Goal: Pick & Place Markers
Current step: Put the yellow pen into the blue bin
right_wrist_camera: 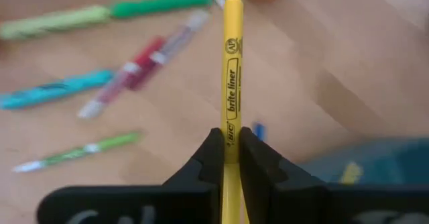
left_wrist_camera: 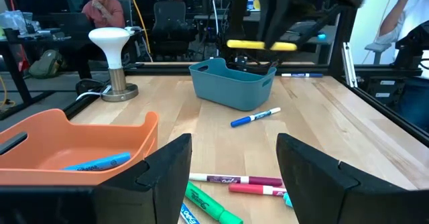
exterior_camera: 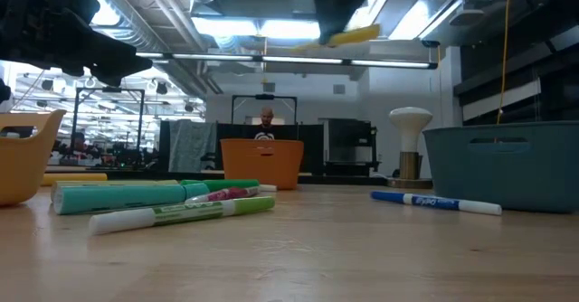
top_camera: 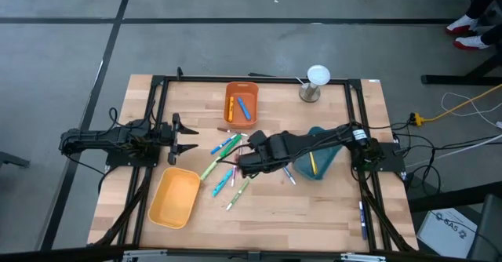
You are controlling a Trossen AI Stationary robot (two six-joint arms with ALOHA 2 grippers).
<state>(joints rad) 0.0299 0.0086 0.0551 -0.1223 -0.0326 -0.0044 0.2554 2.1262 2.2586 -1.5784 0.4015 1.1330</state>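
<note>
**Yellow marker lifted, most of the pile still on the bench**

The right end effector is clamped on a yellow highlighter-type marker, holding it clear of the light wooden bench. In the high view it sits at the centre of the frame, just left of the teal plastic bin; in the left wrist view the yellow marker shows level in the air at the upper middle of the frame, above that bin.

Some sorting looks done. The orange rectangular plastic bin at upper centre of the high view already holds a blue marker and an orange one, and the teal bin holds another yellow marker. The round-cornered yellow plastic bin at lower left appears empty.

Plenty is left, I'd judge. A loose scatter of green, blue and pink markers lies at the middle of the frame, between the yellow bin and the right arm, and one blue marker with a white barrel lies apart, just beside the teal bin.

The left end effector waits at centre left of the high view, fingers spread apart and empty.
</note>
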